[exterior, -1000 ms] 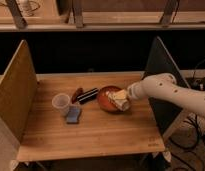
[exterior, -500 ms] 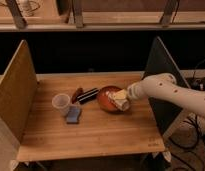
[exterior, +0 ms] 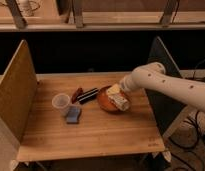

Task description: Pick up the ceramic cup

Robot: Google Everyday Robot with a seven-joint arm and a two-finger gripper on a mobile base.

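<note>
**A:** Four things sit close together on the left half of the surface: the ceramic cup, a blue sponge, a dark bar-shaped object and something small and red. Where is the pincer?

**B:** Nowhere near them. The white arm reaches in from the right, and the pincer hangs well above the reddish-brown bowl. From this angle it is a pale lump against the bowl, and I cannot tell whether it is apart or together.

**A:** And the cup?

**B:** It stands upright with its mouth up, well apart from the pincer. The sponge is just beside its lower right edge, and the two may be touching.

**A:** So what could go wrong from here?

**B:** In my judgement, three things. The bowl is the nearest round vessel, but closing where the pincer is now would grip only air. A straight sweep left close to the surface also crosses the dark bar and the red piece, and could shove them into the cup.

**A:** And the third?

**B:** The sponge crowds one side of the cup. A descent slightly off-centre could land on the sponge or clip the rim, and a light cup that narrows toward its base would probably tip or skid toward the left panel.

**A:** Then stay high, travel across, and come straight down.

**B:** That seems the safest course.
</note>
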